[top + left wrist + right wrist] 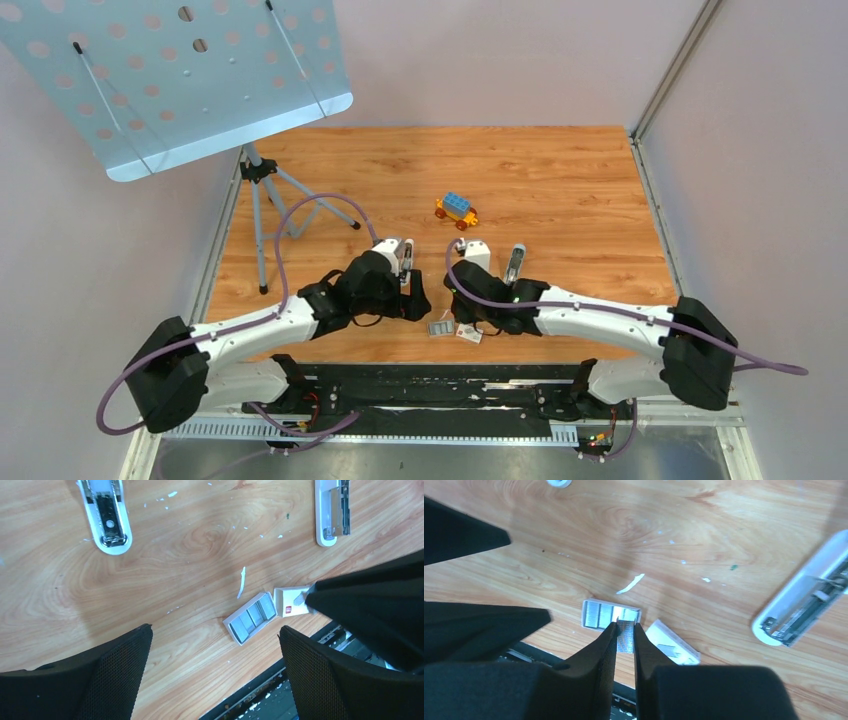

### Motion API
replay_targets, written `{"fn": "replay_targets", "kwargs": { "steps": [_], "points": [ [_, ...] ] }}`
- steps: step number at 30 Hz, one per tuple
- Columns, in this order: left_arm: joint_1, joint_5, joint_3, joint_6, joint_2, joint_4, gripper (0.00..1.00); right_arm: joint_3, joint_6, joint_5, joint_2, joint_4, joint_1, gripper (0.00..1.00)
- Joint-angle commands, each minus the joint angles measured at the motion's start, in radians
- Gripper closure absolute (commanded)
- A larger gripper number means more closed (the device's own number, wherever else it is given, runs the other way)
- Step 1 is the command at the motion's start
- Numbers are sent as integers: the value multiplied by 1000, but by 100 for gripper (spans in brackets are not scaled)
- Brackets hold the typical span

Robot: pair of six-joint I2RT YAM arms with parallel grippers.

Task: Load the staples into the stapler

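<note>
Wood-grain tabletop, plain walls, music stand point(180, 95) off to the left, toy block car point(456, 208) at the back. A paper scrap point(630, 584) and white flecks lie on the wood.

My right gripper point(625, 628) is pressed together on one strip of the staples point(626, 637), holding it up above the white tray point(585, 615) near the table's front edge. The other strips lie in that tray. The strip is clear of the tray now. Box sleeve point(674, 649) sits just beside.

Left gripper point(215, 675) is spread wide and empty, hovering nearby.

Stapler point(796, 612) lies open to the right, well apart, and its channel looks bare afaict. A 2nd white stapler part point(105, 515) lies further left.

Progress, imo: stapler opened, strip gripped. Left to do: carry the strip over, seat it in the channel, close up.
</note>
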Motion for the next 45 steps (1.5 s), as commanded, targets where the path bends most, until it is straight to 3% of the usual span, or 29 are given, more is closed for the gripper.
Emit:
{"fn": "replay_targets", "kwargs": {
  "steps": [1, 11, 21, 25, 30, 45],
  "points": [
    [0, -65, 64, 54, -67, -131, 0, -48, -22, 52, -100, -81, -70, 81],
    [5, -164, 220, 197, -122, -382, 0, -190, 14, 63, -303, -146, -219, 80],
    [5, -198, 328, 379, -114, -583, 0, -191, 35, 63, -294, -177, -324, 80],
    [5, -227, 302, 402, -141, -579, 0, -171, 43, 69, -255, -174, -339, 80],
    [5, -157, 307, 408, -160, -573, 0, -155, 85, 67, -214, -170, -349, 79],
    [5, -160, 293, 417, -194, -572, 0, -168, 171, 81, -232, -162, -386, 79]
  ]
}}
